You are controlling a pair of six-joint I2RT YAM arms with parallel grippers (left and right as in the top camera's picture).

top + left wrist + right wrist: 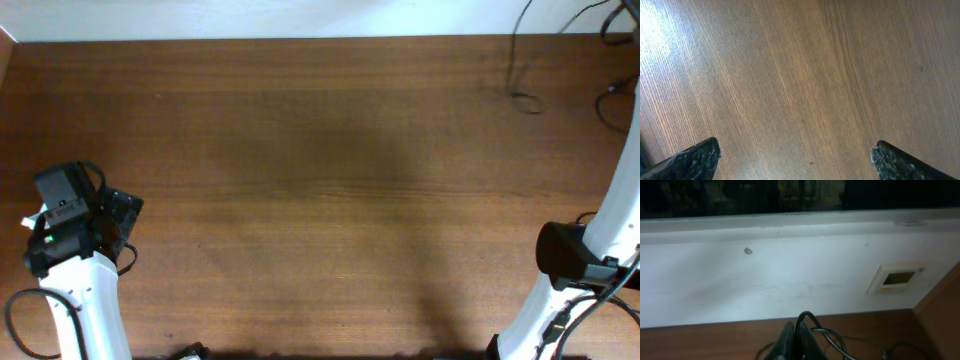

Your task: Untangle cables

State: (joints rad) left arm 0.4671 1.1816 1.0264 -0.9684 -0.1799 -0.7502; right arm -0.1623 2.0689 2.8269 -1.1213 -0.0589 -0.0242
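The left gripper (pixel 795 162) hangs over the bare table (pixel 300 150), jaws spread wide with nothing between them. Only its two fingertips show, at the bottom edge of its own camera. The right gripper (pixel 796 342) is closed tight at the table's far right corner, by the white wall (pixel 790 275). A loop of the cables (pixel 807 316) rises from its tips, apparently pinched there. From overhead that hand is cut off by the frame edge, and the cables trail out of sight past the corner.

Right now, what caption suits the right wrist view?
Shut right end effector with black cables looping at its tip, wooden table, white wall behind.
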